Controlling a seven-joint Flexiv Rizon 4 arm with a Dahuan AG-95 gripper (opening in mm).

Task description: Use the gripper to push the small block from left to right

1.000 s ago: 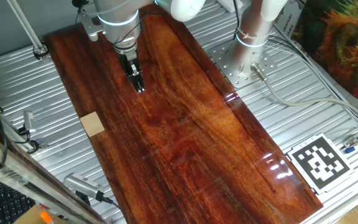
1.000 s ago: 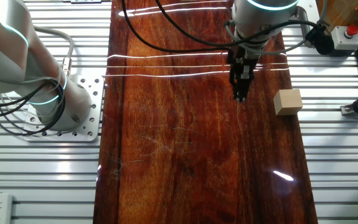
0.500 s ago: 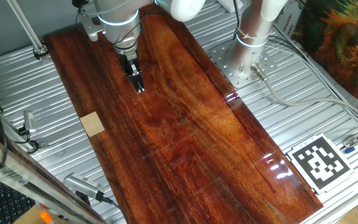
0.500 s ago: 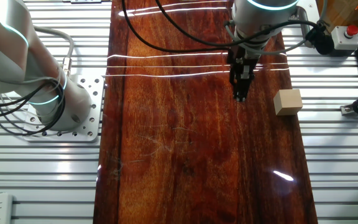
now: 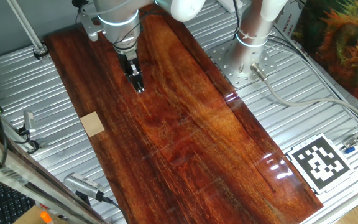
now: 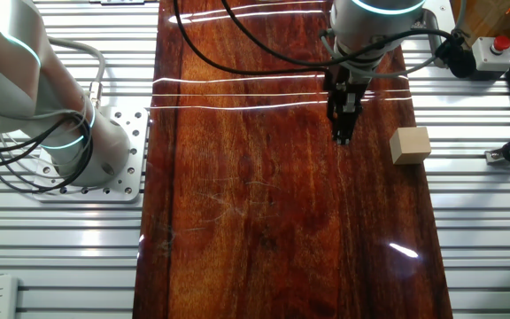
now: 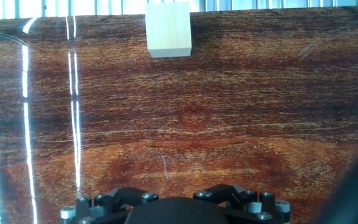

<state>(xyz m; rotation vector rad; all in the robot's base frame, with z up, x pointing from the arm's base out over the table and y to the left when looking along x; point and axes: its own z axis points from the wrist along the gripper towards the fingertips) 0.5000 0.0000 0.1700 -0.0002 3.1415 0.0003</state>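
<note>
Pincer (image 5: 139, 87) & small block (image 5: 92, 124) same as 1s ago, apart.

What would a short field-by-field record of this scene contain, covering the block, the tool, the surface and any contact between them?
Block: small pale tan wooden cube, resting at the edge of the board
Tool: narrow black two-fingered tool on a silver-grey arm, pointing down at the board
Tool fingers: close together; open or shut cannot be told
Surface: glossy reddish-brown wooden board on a ribbed metal table
Contact: none; tool and cube stand apart
Other: black-and-white square printed marker off the board
</note>
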